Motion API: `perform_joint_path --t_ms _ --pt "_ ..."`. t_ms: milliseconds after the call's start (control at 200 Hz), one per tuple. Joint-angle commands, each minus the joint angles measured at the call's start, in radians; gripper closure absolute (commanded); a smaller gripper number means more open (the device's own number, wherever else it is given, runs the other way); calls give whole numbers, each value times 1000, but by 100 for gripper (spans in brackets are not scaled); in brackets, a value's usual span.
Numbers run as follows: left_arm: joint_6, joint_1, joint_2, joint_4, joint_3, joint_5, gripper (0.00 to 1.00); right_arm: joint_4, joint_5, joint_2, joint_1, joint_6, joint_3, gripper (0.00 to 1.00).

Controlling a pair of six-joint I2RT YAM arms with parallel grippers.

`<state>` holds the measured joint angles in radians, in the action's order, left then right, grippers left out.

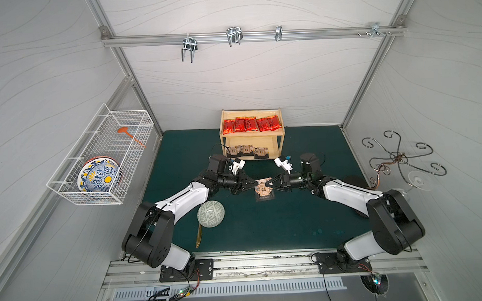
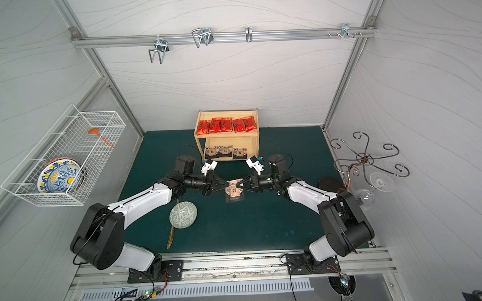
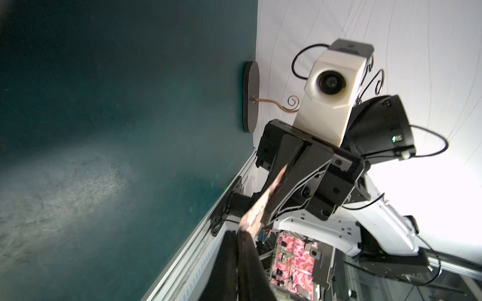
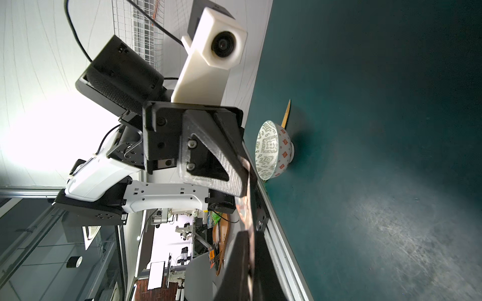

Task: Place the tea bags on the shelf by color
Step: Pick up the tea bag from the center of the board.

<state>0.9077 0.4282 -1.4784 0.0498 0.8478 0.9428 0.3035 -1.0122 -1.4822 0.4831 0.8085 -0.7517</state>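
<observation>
The last tan-brown tea bag [image 1: 264, 188] [image 2: 234, 190] is in the middle of the green counter [image 1: 292, 223], in front of the shelf and apart from it. Both arms reach to it from the two sides. The left gripper [image 1: 256, 183] is closed on its left edge, and the right gripper [image 1: 269, 184] is closed on its right edge, so the bag is pinched between the two tips. In the left wrist view I see the bag [image 3: 257, 208] edge-on, running from my own gripper to the other one. I cannot tell if its near end touches the counter.

The shelf [image 1: 251, 111] stands at the far side of the counter, against the back wall. On its upper tier five red sachets [image 1: 250, 125] lie in one row, side by side. On its lower tier three tan-brown pouches [image 1: 246, 150] lie near the front edge, toward the left half.

Near and to the left of the held bag there is a green-patterned bowl [image 1: 210, 214], with a golden utensil [image 1: 198, 236] touching its near-left side. On the left wall hangs a wire basket [image 1: 128, 124] with a painted plate [image 1: 98, 176] inside.
</observation>
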Motion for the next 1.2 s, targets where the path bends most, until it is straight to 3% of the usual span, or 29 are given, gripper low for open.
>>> perform_joint_path --t_ms 0,65,175,285,505,565,660,830,1195 --pt "-35 -5 24 -22 20 -7 100 -55 -21 -16 -2 -54 -40 98" --pt "-47 -7 31 -39 28 -14 100 -63 -24 -19 -13 -61 -48 88" --pt "-72 -15 46 -87 52 -29 100 -79 8 -11 -39 -50 -55 55" --pt "-19 -32 52 -41 66 -53 100 -53 142 53 -47 22 -34 47" --pt "240 -39 -18 308 104 -103 100 112 652 235 59 332 131 32" --pt "303 -39 -45 424 111 -105 100 101 717 258 69 404 137 33" --pt "384 -39 -76 556 110 -115 100 169 722 276 70 452 146 32" --pt "470 -37 -99 699 81 -136 100 213 717 270 102 431 122 33" --pt "449 -37 -50 702 34 -160 100 359 718 206 128 454 95 75"
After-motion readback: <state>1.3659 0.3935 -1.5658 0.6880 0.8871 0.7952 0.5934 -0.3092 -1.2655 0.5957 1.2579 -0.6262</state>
